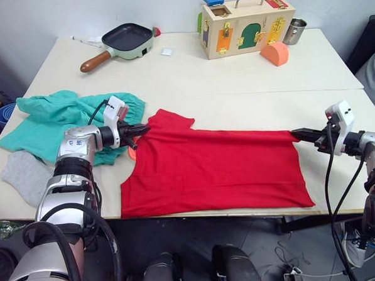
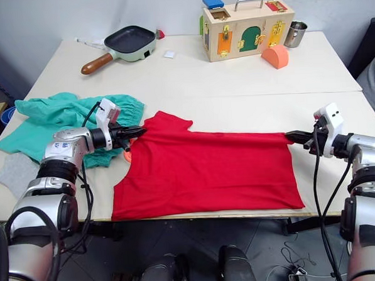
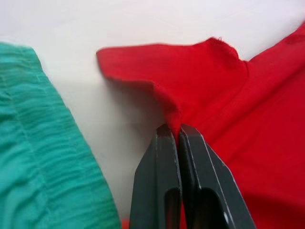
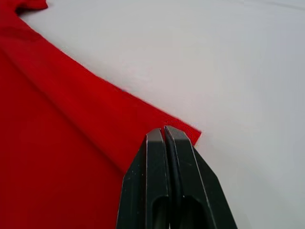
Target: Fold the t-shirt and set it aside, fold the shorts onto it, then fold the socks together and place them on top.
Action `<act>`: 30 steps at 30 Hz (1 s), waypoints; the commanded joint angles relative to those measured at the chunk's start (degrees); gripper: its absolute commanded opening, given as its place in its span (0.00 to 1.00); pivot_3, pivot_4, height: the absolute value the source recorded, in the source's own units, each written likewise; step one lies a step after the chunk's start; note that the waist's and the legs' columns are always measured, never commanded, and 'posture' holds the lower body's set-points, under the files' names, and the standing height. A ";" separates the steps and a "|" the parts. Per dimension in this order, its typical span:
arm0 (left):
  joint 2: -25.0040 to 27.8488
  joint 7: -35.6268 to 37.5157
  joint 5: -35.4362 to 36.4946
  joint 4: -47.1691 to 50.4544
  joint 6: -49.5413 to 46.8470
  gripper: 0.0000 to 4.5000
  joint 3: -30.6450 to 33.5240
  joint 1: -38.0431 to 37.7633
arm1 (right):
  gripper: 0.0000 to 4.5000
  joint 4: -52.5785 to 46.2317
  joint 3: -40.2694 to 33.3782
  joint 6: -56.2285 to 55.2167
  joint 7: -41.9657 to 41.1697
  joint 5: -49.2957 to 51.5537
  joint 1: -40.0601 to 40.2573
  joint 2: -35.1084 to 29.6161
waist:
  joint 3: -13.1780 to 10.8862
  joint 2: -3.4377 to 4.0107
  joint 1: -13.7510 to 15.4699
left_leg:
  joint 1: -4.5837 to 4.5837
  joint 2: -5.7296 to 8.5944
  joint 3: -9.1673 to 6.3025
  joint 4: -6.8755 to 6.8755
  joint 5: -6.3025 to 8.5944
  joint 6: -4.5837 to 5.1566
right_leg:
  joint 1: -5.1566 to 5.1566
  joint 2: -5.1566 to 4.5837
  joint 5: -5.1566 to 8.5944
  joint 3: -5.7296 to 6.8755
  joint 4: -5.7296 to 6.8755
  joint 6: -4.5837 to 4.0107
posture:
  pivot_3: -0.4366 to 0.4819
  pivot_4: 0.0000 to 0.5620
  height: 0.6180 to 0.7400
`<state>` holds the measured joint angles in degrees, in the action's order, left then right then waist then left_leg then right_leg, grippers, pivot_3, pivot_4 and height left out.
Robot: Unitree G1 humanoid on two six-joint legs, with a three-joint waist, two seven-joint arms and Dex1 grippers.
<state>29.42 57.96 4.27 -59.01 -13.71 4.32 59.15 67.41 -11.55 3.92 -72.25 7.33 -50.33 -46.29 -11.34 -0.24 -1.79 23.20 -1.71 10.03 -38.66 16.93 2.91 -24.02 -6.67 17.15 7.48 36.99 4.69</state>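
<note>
Left eye: t-shirt (image 1: 214, 170) spread flat on worktop (image 1: 235, 87), between left end effector (image 1: 137, 131) and right end effector (image 1: 298, 134); shorts (image 1: 54, 122) and a sock (image 1: 27, 177) off to the left.
Left wrist: fingers (image 3: 162, 181) pinched on a raised shirt fold beside shorts.
Right wrist: fingers (image 4: 157, 181) clamped on shirt corner.

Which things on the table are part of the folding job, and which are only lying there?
Belong to the job:
t-shirt, pinched by the left hand and the right hand
shorts
sock

Just lying about:
frying pan
wooden latch box
metal cup
orange block
</note>
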 commanded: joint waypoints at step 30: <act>7.57 4.40 9.77 24.72 -22.39 0.92 1.39 -8.34 | 0.99 -31.56 -7.95 -7.15 -4.13 13.04 19.19 -3.83 | 0.00 0.00 0.22 | -0.02 -0.06 -0.07 -0.32 0.05 0.01 | 0.06 -0.02 0.00 -0.33 0.20 0.00 | 0.48 0.27 1.00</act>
<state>36.60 62.58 12.14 -34.64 -33.79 4.08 48.81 40.75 -17.65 -3.95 -76.37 17.45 -31.98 -49.69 -11.34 -0.24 -1.57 23.17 -1.78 9.94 -39.00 16.98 2.92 -23.95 -6.69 17.15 7.16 37.20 4.68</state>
